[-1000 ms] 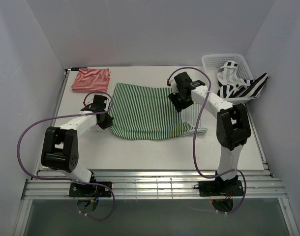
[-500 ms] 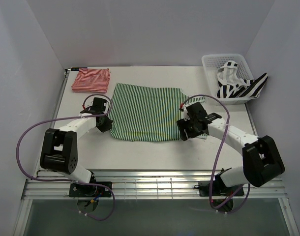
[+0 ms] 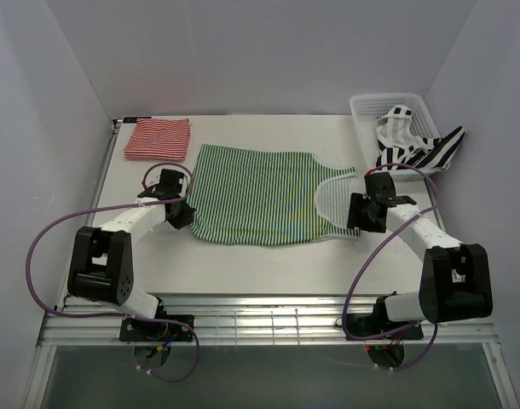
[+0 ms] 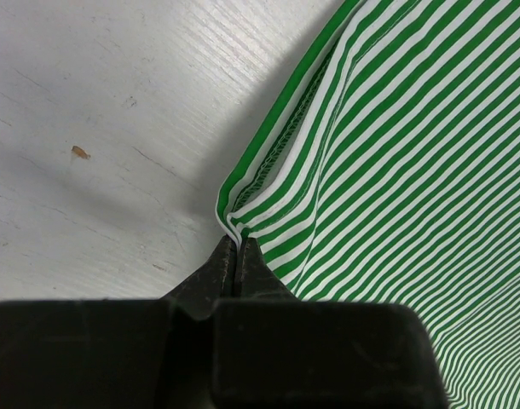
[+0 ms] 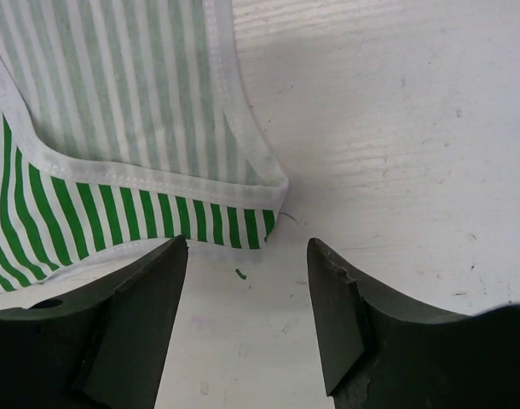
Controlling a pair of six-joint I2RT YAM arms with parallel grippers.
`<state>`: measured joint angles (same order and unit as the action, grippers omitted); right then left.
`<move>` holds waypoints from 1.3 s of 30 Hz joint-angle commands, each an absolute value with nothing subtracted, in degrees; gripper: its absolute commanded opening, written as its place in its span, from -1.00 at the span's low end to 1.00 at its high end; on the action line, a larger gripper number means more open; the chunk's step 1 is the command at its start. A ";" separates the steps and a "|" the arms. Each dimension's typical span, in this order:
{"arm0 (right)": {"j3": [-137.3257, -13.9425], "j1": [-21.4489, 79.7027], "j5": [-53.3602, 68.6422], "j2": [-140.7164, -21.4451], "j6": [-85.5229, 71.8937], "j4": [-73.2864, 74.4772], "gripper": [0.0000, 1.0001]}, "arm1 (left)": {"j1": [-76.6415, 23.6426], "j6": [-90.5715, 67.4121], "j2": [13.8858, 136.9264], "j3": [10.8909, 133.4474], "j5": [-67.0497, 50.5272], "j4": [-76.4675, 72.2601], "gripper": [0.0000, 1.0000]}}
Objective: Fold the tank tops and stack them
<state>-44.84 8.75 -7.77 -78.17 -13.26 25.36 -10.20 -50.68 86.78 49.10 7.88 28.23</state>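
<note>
Two fingers of the right gripper (image 5: 247, 256) stand apart with nothing between them. The white-bound strap end (image 5: 264, 204) of the green-and-white tank top (image 3: 251, 196) lies just beyond their tips on the table (image 5: 396, 128). A second ago this arm was reaching over the far side of the top, whose right-hand part lay bunched under it. Half a second ago it was down at the near right corner. Now it sits off the right edge of the cloth, and in the overhead view the shoulder end is spread out, showing its paler inner face and the neck opening. It looks as though the strap was drawn outward and then let go. Across the cloth, the left gripper (image 4: 234, 249) has not shifted: its jaws are pressed together on the hem corner at the left side of the top, pinning it. Farther out, the red-and-white tank top (image 3: 158, 139) lies folded at the far left corner, well apart from the green one. The black-and-white tank top (image 3: 409, 152) hangs half out of the white basket (image 3: 371, 98) at the far right. So the green top appears laid flat and ready for its first fold, one top looks finished, and one is not yet begun.
</note>
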 commanded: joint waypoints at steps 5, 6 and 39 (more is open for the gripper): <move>-41.49 8.26 -3.96 -81.12 -14.85 21.98 0.15 | -10.11 -50.98 83.15 47.20 7.21 28.12 -1.00; -41.40 8.00 -3.96 -81.56 -15.03 21.97 -0.05 | -10.11 -51.06 82.97 46.94 7.21 28.21 -1.00; -43.23 1.14 -2.11 -67.67 -12.40 30.50 -0.85 | -10.11 -50.89 76.28 45.69 3.08 31.82 -1.00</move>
<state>-38.11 1.65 -2.42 -67.29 -13.98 30.46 -10.24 -50.89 75.44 42.09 3.49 31.55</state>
